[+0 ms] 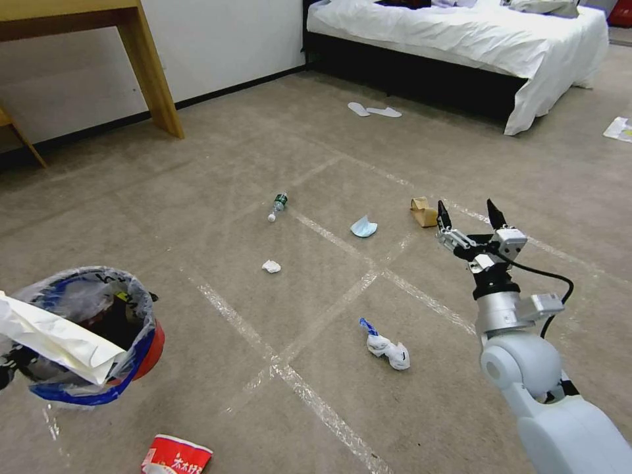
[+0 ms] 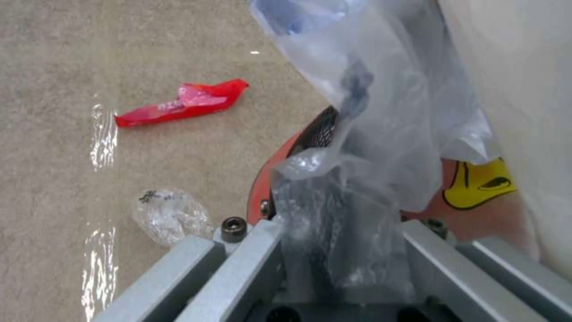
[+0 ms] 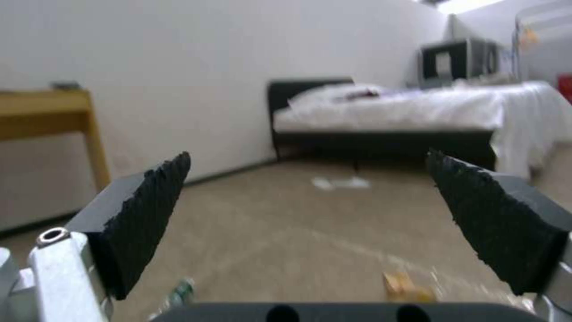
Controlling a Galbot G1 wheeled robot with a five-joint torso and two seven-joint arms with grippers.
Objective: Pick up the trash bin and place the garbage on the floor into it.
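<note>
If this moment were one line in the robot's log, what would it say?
left claw: shut on red bin | right claw: open, empty, raised above carpet | litter: tissue, bottle

Crinkled plastic liner [image 2: 357,134] hides the left tool's [image 2: 342,264] grip on the trash bin [image 2: 280,165]

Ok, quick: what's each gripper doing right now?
Left gripper: shut on the trash bin, clamping its rim and liner.
Right gripper: open, holding nothing, raised above the floor.

Pale blue-white arm, silver wrist, looping black cable, right pincer [image 1: 469,214] black serrated pads [image 3: 149,214]
</note>
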